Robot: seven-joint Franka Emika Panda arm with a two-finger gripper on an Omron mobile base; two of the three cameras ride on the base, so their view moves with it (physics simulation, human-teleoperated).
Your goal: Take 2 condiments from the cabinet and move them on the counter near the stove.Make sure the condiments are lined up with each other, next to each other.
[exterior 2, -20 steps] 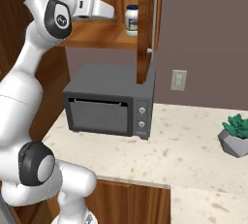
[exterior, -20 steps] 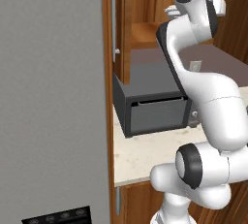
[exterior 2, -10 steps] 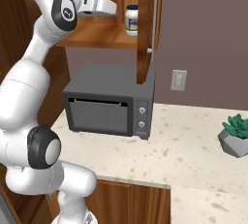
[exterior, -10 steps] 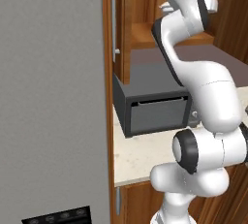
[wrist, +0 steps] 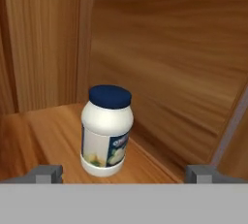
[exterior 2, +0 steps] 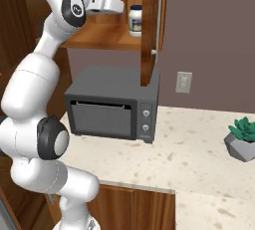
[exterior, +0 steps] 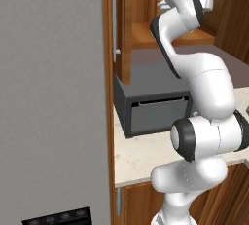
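White jar with dark blue lid and pale label [wrist: 107,131] standing upright on the wooden shelf of your open brown wood wall cabinet [exterior 2: 102,36], above the dark grey microwave [exterior 2: 112,104], your gripper [wrist: 125,172] raised level with the shelf, jaws spread wide, holding nothing, jar ahead between the fingertips [wrist: 47,173], untouched.

text: none legible | jar [wrist: 107,132] label [wrist: 118,149]: print too blurry

The white jar [wrist: 107,131] stands upright on the wooden shelf [wrist: 43,136] inside the cabinet [wrist: 174,58] — dark blue lid up, pale label facing out. Two fingertips [wrist: 46,173] sit wide apart, either side of it — not touching.
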